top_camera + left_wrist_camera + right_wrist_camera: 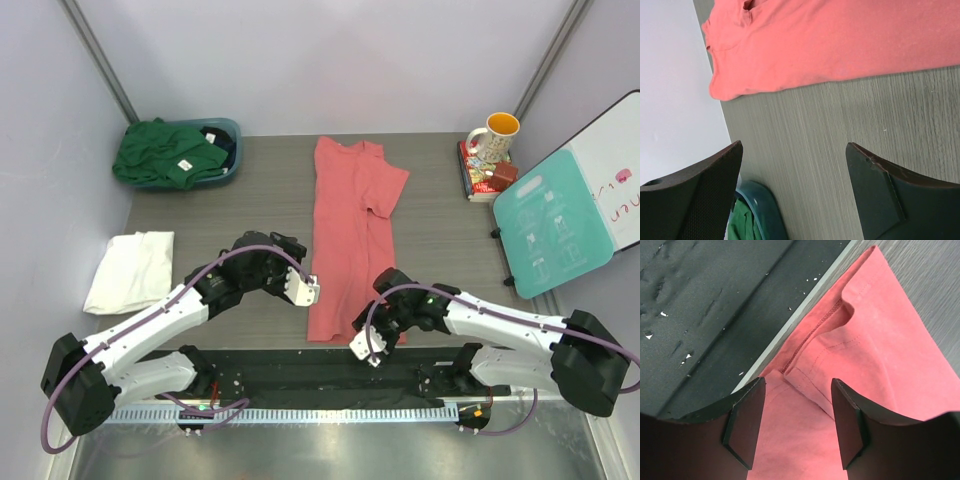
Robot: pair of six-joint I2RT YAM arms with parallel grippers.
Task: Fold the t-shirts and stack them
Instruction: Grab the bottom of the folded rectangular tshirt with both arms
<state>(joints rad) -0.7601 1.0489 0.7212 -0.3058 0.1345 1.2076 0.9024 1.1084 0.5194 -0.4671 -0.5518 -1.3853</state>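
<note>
The coral-red t-shirt lies folded lengthwise in a long strip down the middle of the table. My left gripper is open and empty just left of its near part; its wrist view shows the shirt's edge beyond the fingers. My right gripper is open over the middle of the shirt's near end, with the hem between and beyond its fingers, not gripped. The white t-shirt lies folded at the left. The dark green t-shirt sits in the teal tub.
A mug stands on books at the back right. A teal-and-white board leans at the right. A black mat runs along the near edge, also in the right wrist view. The tub shows in the left wrist view.
</note>
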